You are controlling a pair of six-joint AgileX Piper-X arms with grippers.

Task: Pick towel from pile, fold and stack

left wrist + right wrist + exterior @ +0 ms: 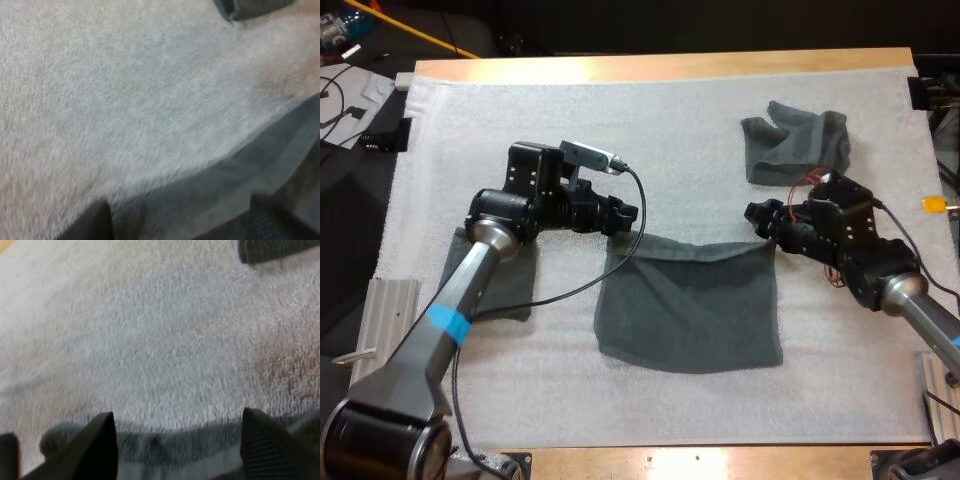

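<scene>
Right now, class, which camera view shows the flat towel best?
The high view: the flat towel lies whole on the mat, all four sides in sight, with the left pincer and right pincer at its far corners. Each wrist view gives a strip of its far edge, close up.

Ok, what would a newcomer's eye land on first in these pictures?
Probably the dark grey-green towel spread flat in the middle of the white mat, with the left claw at its far left corner and the right claw at its far right corner, both open. Then the crumpled towel at the mat's far right, and a third towel partly under the left arm.
</scene>
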